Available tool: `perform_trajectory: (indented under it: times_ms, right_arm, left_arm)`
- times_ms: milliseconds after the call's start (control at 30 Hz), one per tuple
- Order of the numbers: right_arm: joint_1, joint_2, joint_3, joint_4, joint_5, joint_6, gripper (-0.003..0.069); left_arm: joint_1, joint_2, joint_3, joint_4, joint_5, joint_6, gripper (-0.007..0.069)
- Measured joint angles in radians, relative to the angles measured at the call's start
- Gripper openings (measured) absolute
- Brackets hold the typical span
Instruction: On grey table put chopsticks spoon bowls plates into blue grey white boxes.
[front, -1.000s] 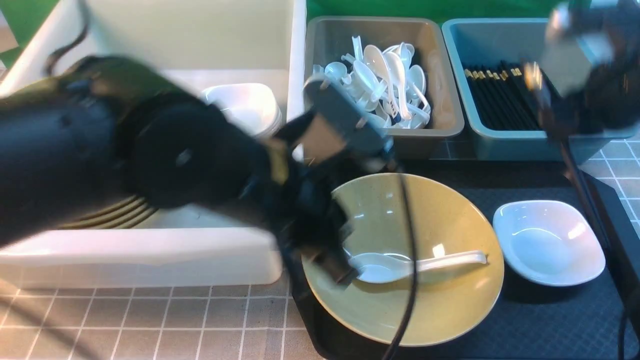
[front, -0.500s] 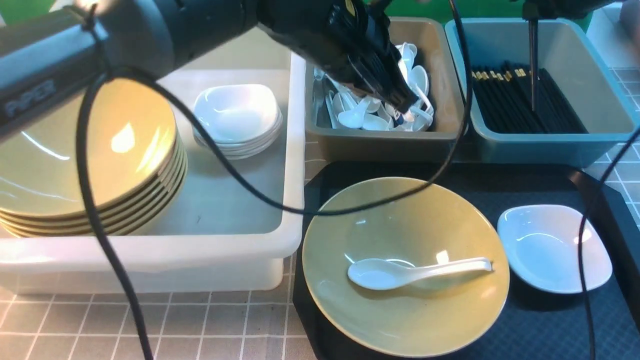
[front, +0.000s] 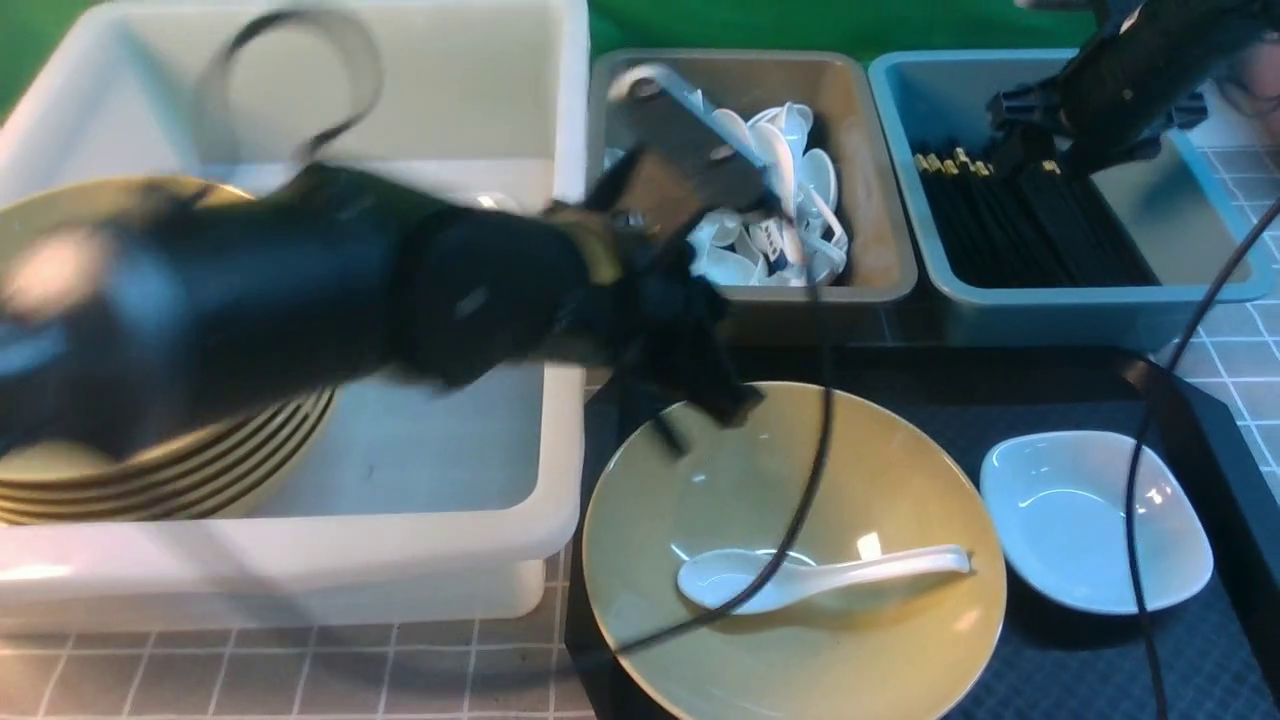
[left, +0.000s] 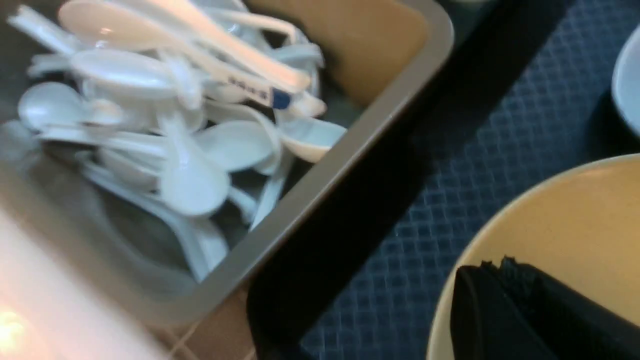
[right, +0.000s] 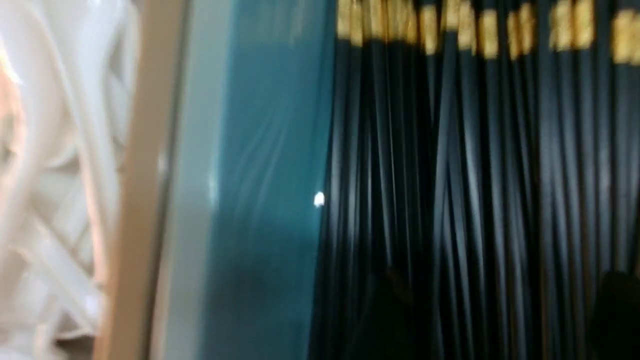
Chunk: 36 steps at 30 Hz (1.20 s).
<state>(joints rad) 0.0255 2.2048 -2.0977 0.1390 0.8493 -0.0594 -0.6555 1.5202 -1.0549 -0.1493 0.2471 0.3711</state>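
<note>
Left gripper (left: 495, 285) pinched together, empty, over 11 o'clock rim of bowl (front: 860, 450); spoon (front: 800, 580) inside. Right gripper (front: 1020, 140) above chopsticks (front: 1040, 235), jaws open.

Front high; wrists perhaps near boxes (front: 866, 200)

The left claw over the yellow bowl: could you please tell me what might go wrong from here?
1. A black cable hangs across the spoon lying in the yellow bowl. If it touches, arm motion might drag the spoon.
2. The left claw is shut near the bowl's far rim. Lowered like that, it would likely push the glossy spoon rather than grasp it.
</note>
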Motion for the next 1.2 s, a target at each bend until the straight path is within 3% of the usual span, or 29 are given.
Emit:
perform_trajectory:
  times_ms: [267,500,767,1200]
  right_arm:
    - [0.055,-0.102,-0.001,0.01,0.094,-0.077,0.0539]
    - [0.072,-0.181,-0.001,-0.001,0.297,-0.175,0.0491]
    - [0.117,-0.323,0.028,-0.003,0.316,-0.224,0.0416]
    - [0.274,-0.797,0.548,0.002,0.264,-0.234,0.0377]
  left_arm:
    - [0.076,-0.106,-0.016,0.016,0.128,-0.014,-0.0008]
    - [0.076,-0.106,-0.016,0.018,0.15,-0.006,-0.0008]
    - [0.07,-0.122,-0.095,0.019,0.402,0.028,-0.0008]
    - [-0.031,-0.384,0.018,0.013,0.532,0.0,-0.0008]
